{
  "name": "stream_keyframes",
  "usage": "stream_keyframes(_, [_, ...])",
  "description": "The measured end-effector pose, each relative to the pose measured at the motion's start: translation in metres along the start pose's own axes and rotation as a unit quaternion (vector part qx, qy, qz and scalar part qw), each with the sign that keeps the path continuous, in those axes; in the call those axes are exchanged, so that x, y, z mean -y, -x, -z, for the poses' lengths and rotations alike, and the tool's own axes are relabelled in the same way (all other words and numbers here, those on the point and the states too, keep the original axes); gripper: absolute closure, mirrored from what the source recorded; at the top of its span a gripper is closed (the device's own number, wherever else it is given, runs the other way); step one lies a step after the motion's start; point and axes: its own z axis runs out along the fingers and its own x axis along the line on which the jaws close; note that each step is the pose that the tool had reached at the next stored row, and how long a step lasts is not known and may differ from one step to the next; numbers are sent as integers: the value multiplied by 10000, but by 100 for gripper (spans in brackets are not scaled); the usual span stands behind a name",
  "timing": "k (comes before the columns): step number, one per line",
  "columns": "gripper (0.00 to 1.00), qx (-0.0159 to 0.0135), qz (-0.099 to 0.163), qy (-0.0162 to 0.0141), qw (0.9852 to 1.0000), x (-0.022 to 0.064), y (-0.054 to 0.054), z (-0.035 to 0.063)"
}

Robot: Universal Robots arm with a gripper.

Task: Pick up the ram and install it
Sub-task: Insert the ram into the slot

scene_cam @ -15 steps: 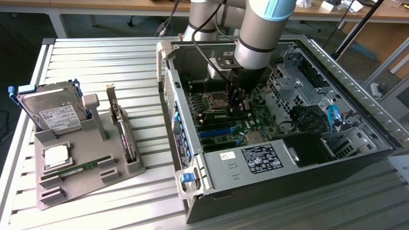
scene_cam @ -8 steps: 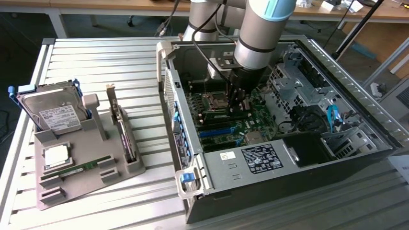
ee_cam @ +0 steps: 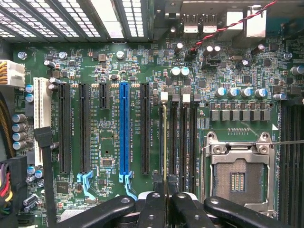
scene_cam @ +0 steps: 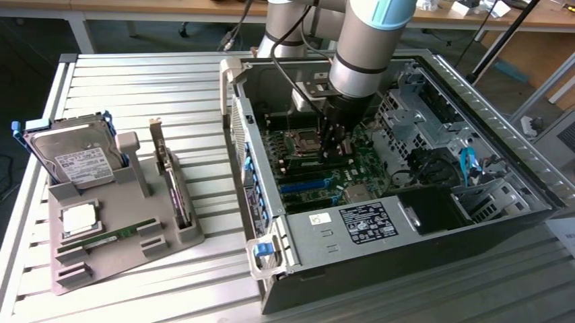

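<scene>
Fingers (ee_cam: 152,211) are holding the ram (ee_cam: 165,142) mid-frame inside the computer case (scene_cam: 404,269).
They are clamping it edge-on, its long axis lying along the memory slots (ee_cam: 183,137) beside the CPU socket (ee_cam: 237,175).

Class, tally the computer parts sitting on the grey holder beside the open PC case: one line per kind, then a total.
Hard drive: 1
Processor chip: 1
Ram stick: 1
Card with metal bracket: 1
Total: 4

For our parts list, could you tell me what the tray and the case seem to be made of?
Tray: probably plastic, matte grey; dull, even surface with moulded slots. Case: looks like sheet metal, bare silver-grey, with folded edges and punched holes.
</scene>
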Motion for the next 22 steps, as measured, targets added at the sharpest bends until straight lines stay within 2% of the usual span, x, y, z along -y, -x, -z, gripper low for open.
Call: stream_keyframes(22, [88, 0, -51, 0, 10000, 0, 0, -19])
